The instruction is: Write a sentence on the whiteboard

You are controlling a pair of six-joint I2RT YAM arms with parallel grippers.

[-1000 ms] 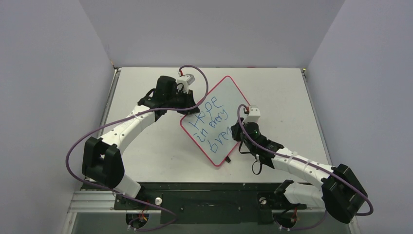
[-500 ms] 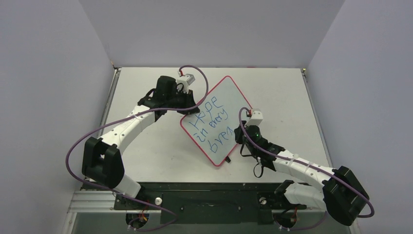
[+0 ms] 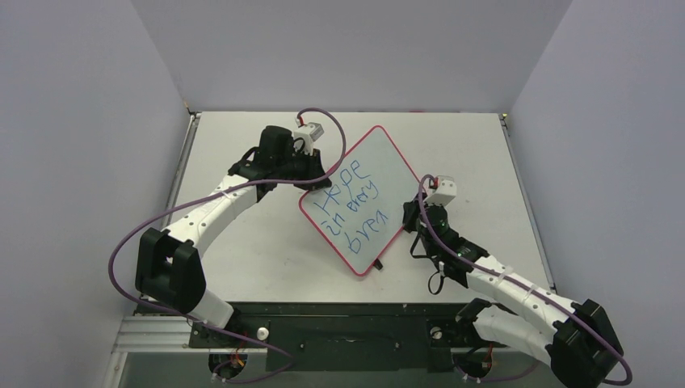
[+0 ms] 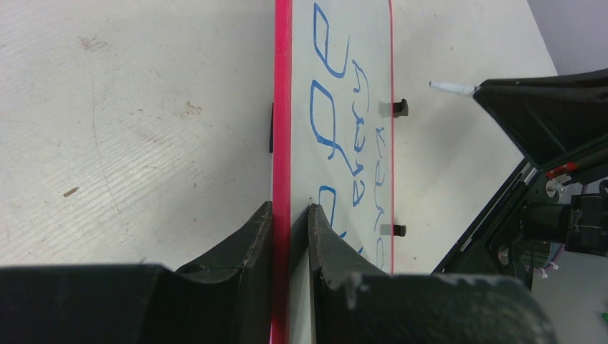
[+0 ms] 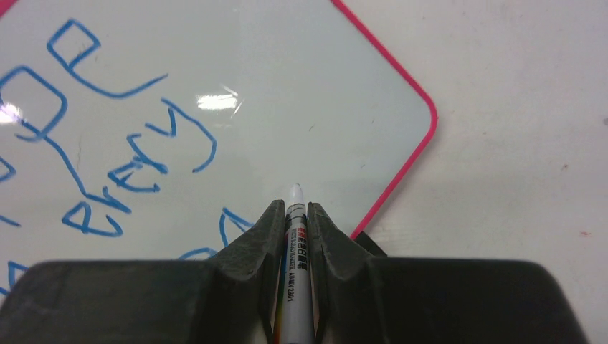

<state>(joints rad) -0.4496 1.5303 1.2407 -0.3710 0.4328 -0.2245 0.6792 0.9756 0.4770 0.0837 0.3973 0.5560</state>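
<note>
Since a second ago my right pincer (image 5: 294,208) has swung away from the third line of lettering toward the right-hand side of the whiteboard (image 3: 380,166), and my right arm has drawn back toward its own side of the surface (image 3: 242,259). My left arm has not shifted, and the writing looks the same as before.

My right pincer is clamped narrow on a white marker (image 5: 294,244), whose pale tip pokes out just past my fingertips. From my right wrist the tip sits over a blank patch of the board, near the pink rim at the rounded corner. I cannot tell whether it touches the board.

My left pincer (image 4: 290,211) is closed on the whiteboard's far left edge, one finger on each side of the red rim.

The whiteboard lies turned like a diamond in the middle of the surface, between my two arms. The sentence (image 3: 349,206) runs in blue over three lines: "Hope", "in every", and a third line of only a few letters. Two small black clips (image 4: 401,107) sit on the edge nearest my right arm.
</note>
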